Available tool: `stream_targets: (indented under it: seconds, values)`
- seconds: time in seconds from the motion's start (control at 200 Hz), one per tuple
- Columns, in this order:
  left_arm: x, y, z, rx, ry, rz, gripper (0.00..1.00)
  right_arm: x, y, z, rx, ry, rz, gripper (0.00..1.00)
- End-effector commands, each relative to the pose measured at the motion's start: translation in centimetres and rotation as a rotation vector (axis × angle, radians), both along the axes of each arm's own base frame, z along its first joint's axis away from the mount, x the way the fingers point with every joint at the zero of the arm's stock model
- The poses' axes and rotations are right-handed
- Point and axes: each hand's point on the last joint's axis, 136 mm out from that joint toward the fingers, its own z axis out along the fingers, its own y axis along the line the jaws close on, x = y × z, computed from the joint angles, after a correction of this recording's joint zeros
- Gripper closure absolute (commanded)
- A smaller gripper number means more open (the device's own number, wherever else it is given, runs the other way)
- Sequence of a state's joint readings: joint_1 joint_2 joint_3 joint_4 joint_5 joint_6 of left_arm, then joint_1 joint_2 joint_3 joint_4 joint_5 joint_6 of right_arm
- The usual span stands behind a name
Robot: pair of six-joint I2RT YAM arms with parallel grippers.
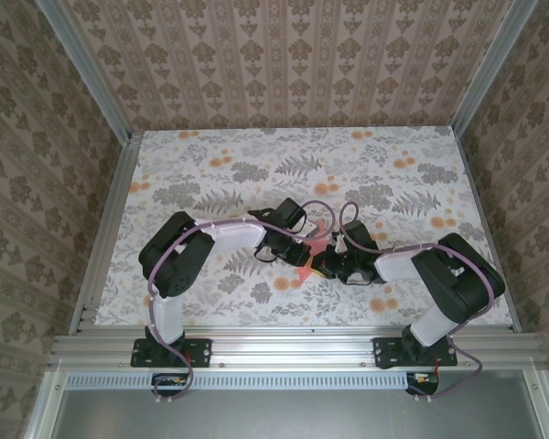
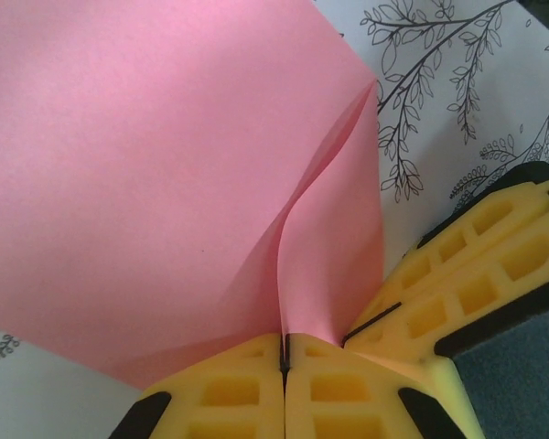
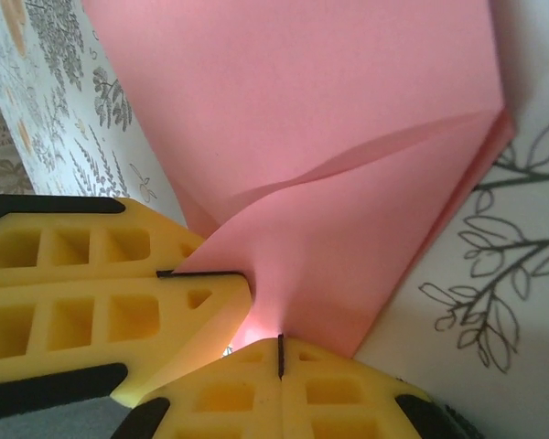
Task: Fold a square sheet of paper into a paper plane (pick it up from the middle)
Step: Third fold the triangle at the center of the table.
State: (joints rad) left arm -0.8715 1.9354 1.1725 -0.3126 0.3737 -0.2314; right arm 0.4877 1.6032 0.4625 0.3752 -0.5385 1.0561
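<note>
The pink-red paper sheet (image 1: 318, 234) is held between both arms at the table's middle, bent into a fold. My left gripper (image 2: 285, 352) is shut on the sheet's near edge, where a crease runs up through the paper (image 2: 165, 183). My right gripper (image 3: 280, 352) is shut on the same corner area of the paper (image 3: 329, 137). The two grippers pinch it almost side by side. The right gripper's yellow fingers (image 2: 476, 283) show in the left wrist view and the left gripper's yellow fingers (image 3: 91, 293) in the right wrist view. From above, the left gripper (image 1: 302, 249) and right gripper (image 1: 329, 265) meet.
The floral tablecloth (image 1: 256, 174) covers the table, enclosed by patterned walls and aluminium frame posts (image 1: 110, 110). Both arms' elbows stand out to the sides, away from the near rail (image 1: 284, 346). Open cloth lies beyond the grippers toward the far wall.
</note>
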Motion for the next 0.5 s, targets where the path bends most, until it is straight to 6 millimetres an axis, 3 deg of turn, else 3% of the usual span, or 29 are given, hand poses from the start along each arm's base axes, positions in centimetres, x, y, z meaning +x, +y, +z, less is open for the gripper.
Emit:
stream_targets:
  seconds: [0.0, 0.26, 0.36, 0.495]
  values:
    - [-0.6, 2.3, -2.4, 0.124, 0.020, 0.025, 0.94, -0.6, -0.4, -2.2, -0.021, 0.038, -0.031, 0.93]
    - [-0.4, 2.5, -2.5, 0.127, 0.016, 0.036, 0.94, -0.9, -1.2, 1.1, -0.012, -0.033, -0.056, 0.93]
    - [-0.3, 2.5, -2.4, 0.122, 0.017, 0.038, 0.95, -1.6, -1.3, 1.0, -0.025, -0.028, -0.053, 0.93]
    - [-0.3, 2.5, -2.5, 0.117, 0.024, 0.037, 0.95, -1.4, 0.0, 1.3, -0.003, -0.038, -0.034, 0.93]
